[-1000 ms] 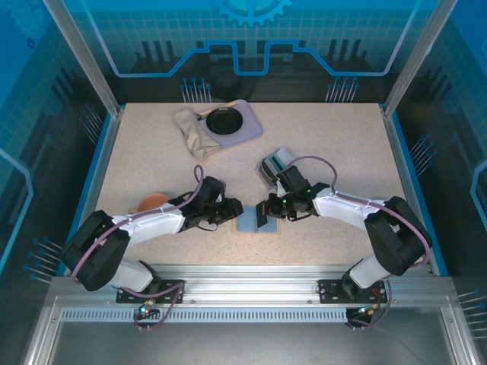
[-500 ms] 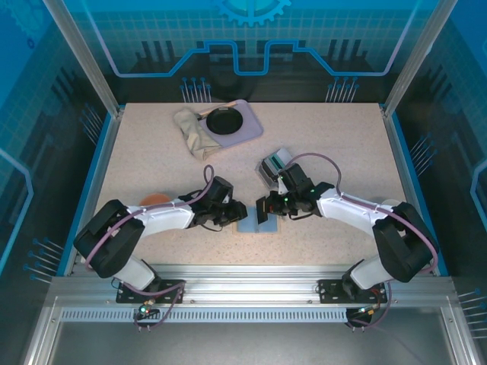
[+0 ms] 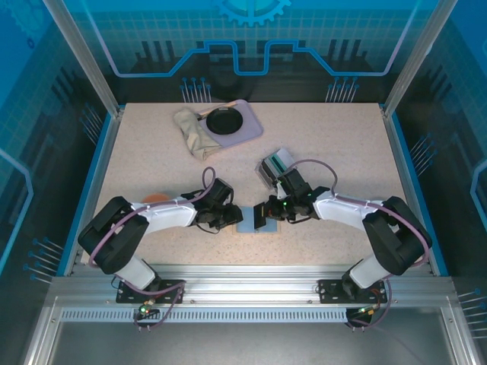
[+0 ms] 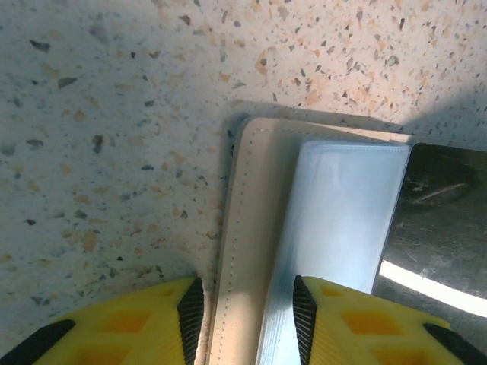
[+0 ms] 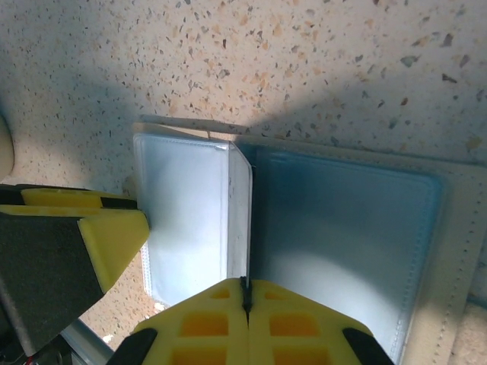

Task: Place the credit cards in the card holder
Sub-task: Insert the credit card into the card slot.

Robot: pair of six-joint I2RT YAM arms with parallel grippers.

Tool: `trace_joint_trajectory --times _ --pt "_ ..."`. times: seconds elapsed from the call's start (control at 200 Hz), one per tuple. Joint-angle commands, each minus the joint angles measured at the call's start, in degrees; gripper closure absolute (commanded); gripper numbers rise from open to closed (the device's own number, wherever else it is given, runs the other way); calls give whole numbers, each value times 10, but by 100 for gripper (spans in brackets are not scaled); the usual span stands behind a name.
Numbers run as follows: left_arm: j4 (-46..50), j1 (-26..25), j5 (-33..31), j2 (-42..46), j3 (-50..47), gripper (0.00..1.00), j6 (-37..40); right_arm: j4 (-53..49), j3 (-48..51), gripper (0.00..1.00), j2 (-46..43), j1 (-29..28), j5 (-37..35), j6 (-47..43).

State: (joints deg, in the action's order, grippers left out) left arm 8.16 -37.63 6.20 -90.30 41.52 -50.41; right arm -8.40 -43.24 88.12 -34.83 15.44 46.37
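On the speckled table [image 3: 342, 152], right fingers [image 5: 205, 323] pinch a credit card [image 5: 248, 228]; left fingers [image 4: 122, 327], parted, straddle the card holder [image 4: 335, 220].

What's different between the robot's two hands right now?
The left hand has its fingers spread, straddling the pale border of the open card holder. The right hand is pinched shut on a credit card held edge-on. The left hand sits at the holder's outer edge, while the right hand is over its middle fold. Both have yellow fingers and are down close to the holder.
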Motion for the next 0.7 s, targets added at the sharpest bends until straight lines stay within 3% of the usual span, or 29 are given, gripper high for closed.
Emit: trace_joint_trajectory --times 0.0,0.395,0.69 --pt "6 -3 2 -25 9 67 11 12 13 99 -9 5 7 11" --pt "7 -4 7 -30 7 79 14 48 57 98 -47 25 30 35" --pt "0 -9 15 -48 10 86 15 69 70 99 -8 22 38 36"
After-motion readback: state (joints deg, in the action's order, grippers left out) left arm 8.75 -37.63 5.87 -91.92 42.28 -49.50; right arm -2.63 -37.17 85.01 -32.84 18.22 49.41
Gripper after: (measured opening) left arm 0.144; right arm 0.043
